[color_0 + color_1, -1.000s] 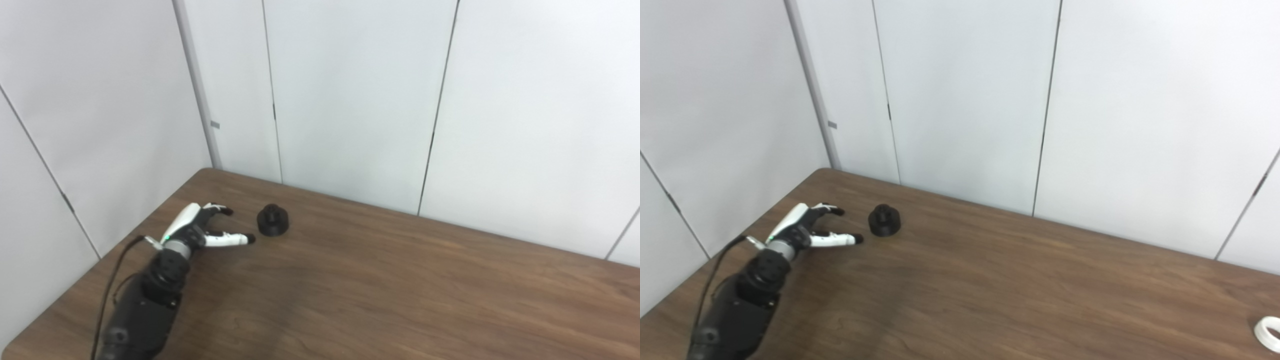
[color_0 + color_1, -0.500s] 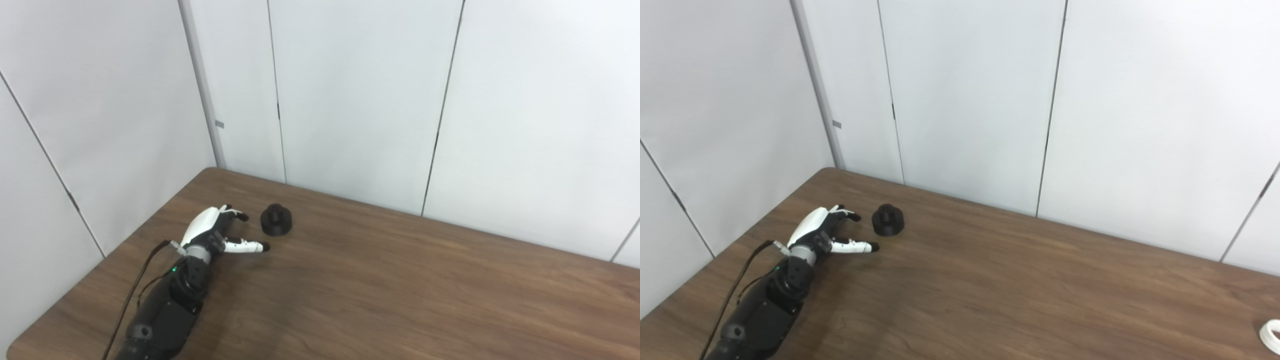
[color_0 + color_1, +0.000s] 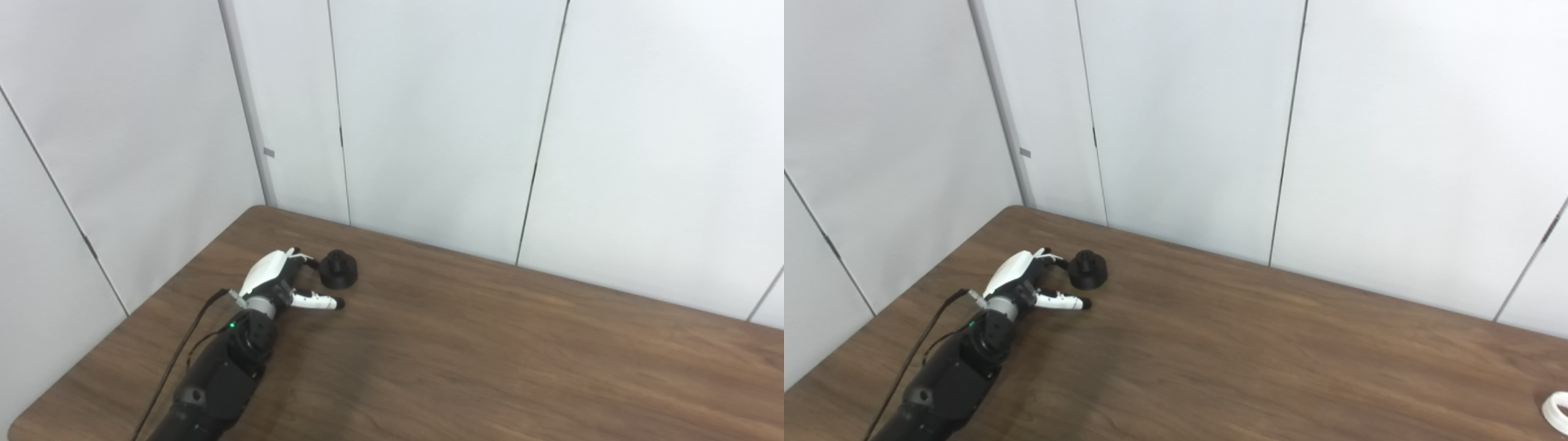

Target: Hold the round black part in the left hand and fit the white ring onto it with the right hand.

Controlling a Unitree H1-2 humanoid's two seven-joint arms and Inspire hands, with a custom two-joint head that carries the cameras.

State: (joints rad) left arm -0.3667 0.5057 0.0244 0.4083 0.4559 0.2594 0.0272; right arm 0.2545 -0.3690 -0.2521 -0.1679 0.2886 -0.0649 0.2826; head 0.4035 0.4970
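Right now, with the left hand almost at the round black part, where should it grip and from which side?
Grip the wide lower disc of the round black part across its rim, coming in from its left, where the open left hand already is. The part sits flat on the table with a narrower knob on top, so the low rim likely gives the fingers and thumb the broader hold.

No readable text, labels or numbers anywhere.

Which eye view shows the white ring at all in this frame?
The right eye view: the white ring lies at the picture's lower right edge on the table, partly cut off. The left eye view does not show it; its frame ends short of that spot.
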